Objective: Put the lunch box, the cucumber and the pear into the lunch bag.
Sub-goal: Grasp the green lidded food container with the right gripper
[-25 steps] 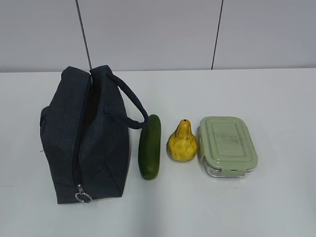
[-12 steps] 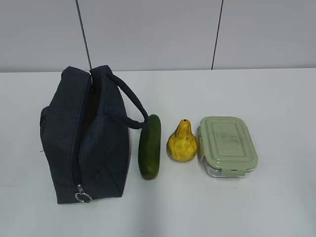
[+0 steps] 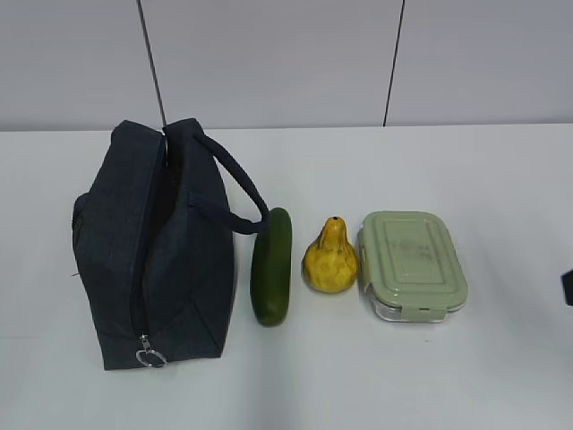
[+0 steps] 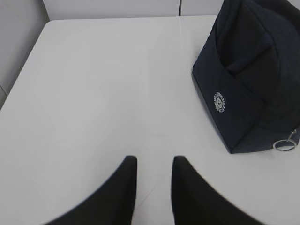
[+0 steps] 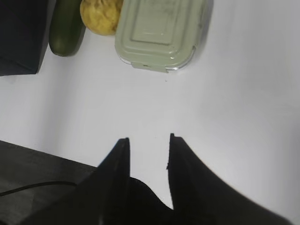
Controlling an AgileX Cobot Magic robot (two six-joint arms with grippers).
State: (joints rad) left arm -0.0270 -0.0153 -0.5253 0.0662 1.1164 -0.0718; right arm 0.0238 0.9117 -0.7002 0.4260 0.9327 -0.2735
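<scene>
looking from your right gripper (image 5: pixel 146 138), the box (image 5: pixel 161 31) lies straight ahead past the fingers, its long axis running away from you, a short end with the lid clip facing the jaws; the pear (image 5: pixel 99 16) and cucumber (image 5: pixel 67 27) sit further left, beside the bag (image 3: pixel 152 246). both fingers stand parted with nothing between them, over bare table (image 5: pixel 243 108). your left gripper (image 4: pixel 153 161) is likewise parted and empty, with the bag ahead and to its right, ring pull (image 4: pixel 284 145) at the near corner. the zip looks open, so you'd likely hold the bag open with the left first, while the right is nearer the box.
</scene>
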